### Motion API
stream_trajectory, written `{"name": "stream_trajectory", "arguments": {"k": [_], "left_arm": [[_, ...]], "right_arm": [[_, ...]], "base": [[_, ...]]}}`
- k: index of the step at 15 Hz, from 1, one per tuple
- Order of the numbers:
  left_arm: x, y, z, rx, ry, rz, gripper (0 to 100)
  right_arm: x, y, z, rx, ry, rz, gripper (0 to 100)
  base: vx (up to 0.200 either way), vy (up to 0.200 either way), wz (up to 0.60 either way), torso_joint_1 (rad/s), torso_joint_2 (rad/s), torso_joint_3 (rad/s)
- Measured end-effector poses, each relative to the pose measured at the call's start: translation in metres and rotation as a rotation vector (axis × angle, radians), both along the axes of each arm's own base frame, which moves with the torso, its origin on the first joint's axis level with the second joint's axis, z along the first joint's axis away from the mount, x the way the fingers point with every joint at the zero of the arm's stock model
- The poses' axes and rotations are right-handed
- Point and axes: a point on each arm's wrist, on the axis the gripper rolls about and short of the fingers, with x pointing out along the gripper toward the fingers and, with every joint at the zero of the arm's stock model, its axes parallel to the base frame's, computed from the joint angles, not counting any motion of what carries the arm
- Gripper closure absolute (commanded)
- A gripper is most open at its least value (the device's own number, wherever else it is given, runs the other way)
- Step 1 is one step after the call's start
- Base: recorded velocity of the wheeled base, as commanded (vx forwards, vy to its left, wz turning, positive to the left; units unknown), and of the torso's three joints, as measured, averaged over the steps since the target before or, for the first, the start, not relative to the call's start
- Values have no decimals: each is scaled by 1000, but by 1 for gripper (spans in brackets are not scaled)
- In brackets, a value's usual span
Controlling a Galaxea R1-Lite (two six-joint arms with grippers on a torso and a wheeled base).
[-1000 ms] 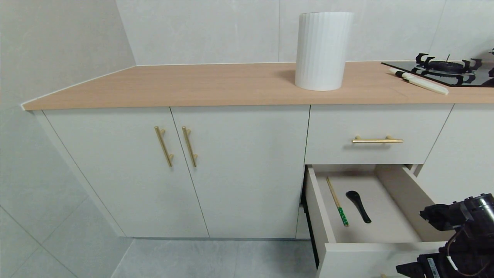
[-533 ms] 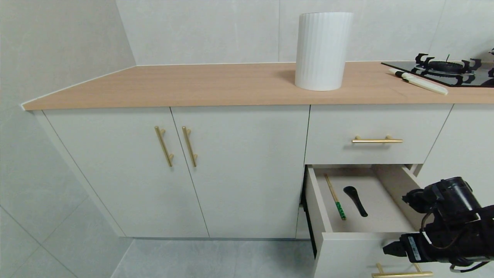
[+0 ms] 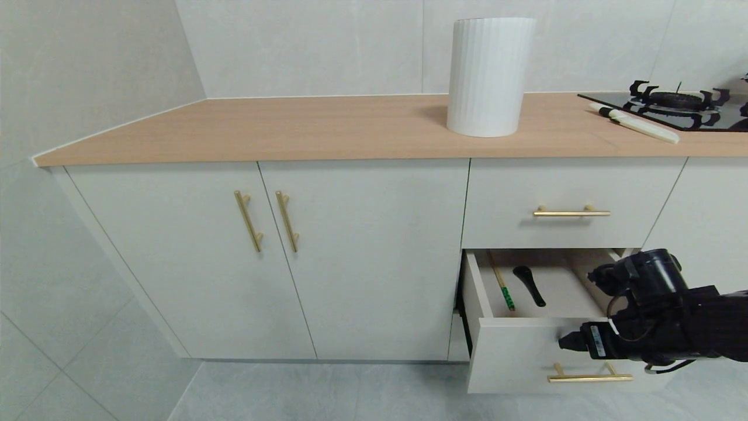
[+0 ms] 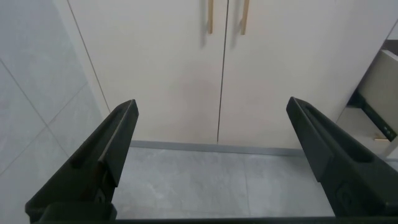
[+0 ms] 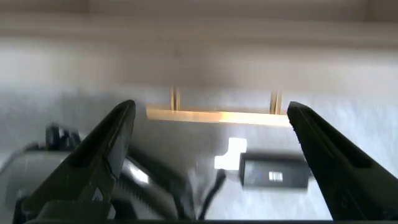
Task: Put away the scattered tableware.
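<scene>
Change: drawer [image 3: 526, 356] has slid partway in; right gripper [image 3: 568, 345] has moved inward with it, now at the front panel just above the handle [image 3: 590, 377].
Right gripper: fingers spread wide, holding nothing; handle lies across the gap in the wrist view [image 5: 217, 116]. Contact with the panel: cannot tell.
Left gripper [image 4: 210, 106]: wide apart, holding nothing, facing the doors and floor.
Tableware: chopsticks [image 3: 502, 286] and black spoon [image 3: 529, 285] lie side by side, apart, on the drawer floor.
Around: ribbed white canister [image 3: 489, 76] on the counter [image 3: 292, 128]; white knife [image 3: 634, 123] by the stove [image 3: 672, 102]; shut upper drawer [image 3: 514, 193] directly above.
Hidden: right arm covers the drawer's right inner corner; stove cut by the frame edge; chopsticks too close together to separate.
Count: one spoon, one chopstick pair, two drawers, two doors, four gold handles.
</scene>
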Motion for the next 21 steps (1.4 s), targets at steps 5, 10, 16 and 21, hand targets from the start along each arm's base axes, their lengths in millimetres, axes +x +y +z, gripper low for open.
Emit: {"name": "stream_trajectory", "arguments": {"k": [5,10,16,21], "left_arm": [[0,0,0,0,0,-1,0],[0,0,0,0,0,0,0],[0,0,0,0,0,-1,0],[0,0,0,0,0,0,0]], "right_arm": [[35,0,5,-2,-67,-1,0],[77,-7,7,-9,-134,-9,0],[118,-20,-3,-20,-174,-39,0],[136,-25,-11,-8,-262,-67,0]], "base": [[0,0,0,0,0,0],[0,0,0,0,0,0],[0,0,0,0,0,0],[0,0,0,0,0,0]]}}
